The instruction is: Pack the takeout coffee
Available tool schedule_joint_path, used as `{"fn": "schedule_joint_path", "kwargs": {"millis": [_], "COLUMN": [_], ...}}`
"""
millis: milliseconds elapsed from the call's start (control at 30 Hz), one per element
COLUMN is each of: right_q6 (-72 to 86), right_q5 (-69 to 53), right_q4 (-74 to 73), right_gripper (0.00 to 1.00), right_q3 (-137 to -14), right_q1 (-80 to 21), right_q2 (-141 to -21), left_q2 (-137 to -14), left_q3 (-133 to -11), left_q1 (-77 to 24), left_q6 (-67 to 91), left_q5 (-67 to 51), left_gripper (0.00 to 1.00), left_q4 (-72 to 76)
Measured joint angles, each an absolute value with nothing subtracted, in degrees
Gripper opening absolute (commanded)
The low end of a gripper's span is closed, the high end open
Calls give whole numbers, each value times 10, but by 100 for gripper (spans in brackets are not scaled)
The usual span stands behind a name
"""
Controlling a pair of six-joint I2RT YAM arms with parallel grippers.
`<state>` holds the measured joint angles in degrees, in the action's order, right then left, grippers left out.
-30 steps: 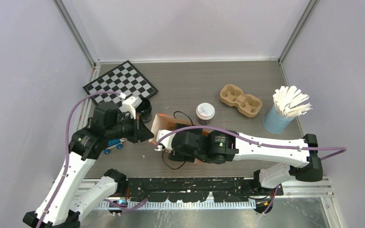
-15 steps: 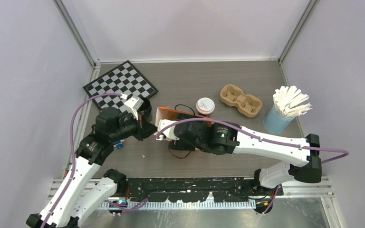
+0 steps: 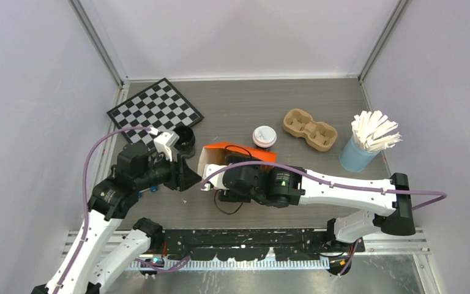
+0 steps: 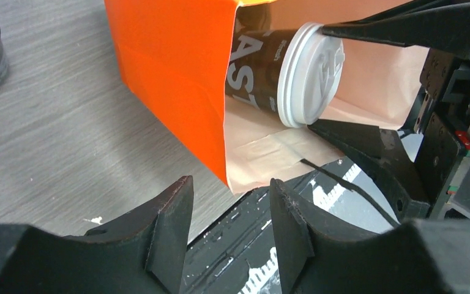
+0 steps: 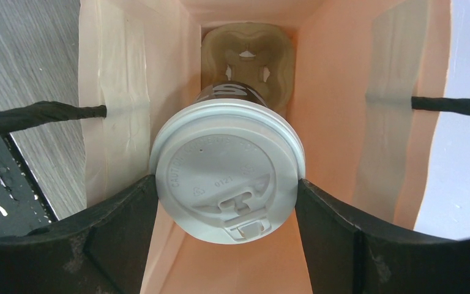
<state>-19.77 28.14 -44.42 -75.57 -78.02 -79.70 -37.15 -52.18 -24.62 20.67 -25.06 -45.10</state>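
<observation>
Inside the orange bag [image 4: 171, 73], which stands on the table [image 3: 245, 104], the takeout coffee [image 5: 227, 184] is held with its white sip lid facing the bag's mouth. Beyond the cup, at the closed end of the bag, sits a brown cup carrier [image 5: 248, 55]. The right gripper [image 5: 226, 191] reaches in through the mouth, its two black fingers pressed against opposite sides of the lid's rim. The left gripper [image 4: 230, 181] hovers just outside the mouth, jaws apart with nothing between them. Behind the bag a second lidded cup [image 3: 264, 136] stands upright, with a black cup [image 3: 185, 136] and a chessboard [image 3: 155, 107] to the left.
</observation>
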Motion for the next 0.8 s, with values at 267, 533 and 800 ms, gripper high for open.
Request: {"fn": "schedule_joint_path", "kwargs": {"millis": [267,533,800], "right_q6": [-198,-214,-256], "right_q5": [286,285,285], "right_q4": [-439,-425,-393], "right_gripper": [71,71,71], "right_q3": [-750,-740,-708], "right_q1": [-780,-780,-778], "right_q2": [-797,-795,-794], "left_q2": [-400,-431,-410], "left_q3": [-522,-524,-524], "left_q1": [-246,-246,-246], "left_q6": [213,212,211], "left_q5": [-251,-264,-272], "left_gripper": [45,17,18], "left_q4": [-464,-462,-461]}}
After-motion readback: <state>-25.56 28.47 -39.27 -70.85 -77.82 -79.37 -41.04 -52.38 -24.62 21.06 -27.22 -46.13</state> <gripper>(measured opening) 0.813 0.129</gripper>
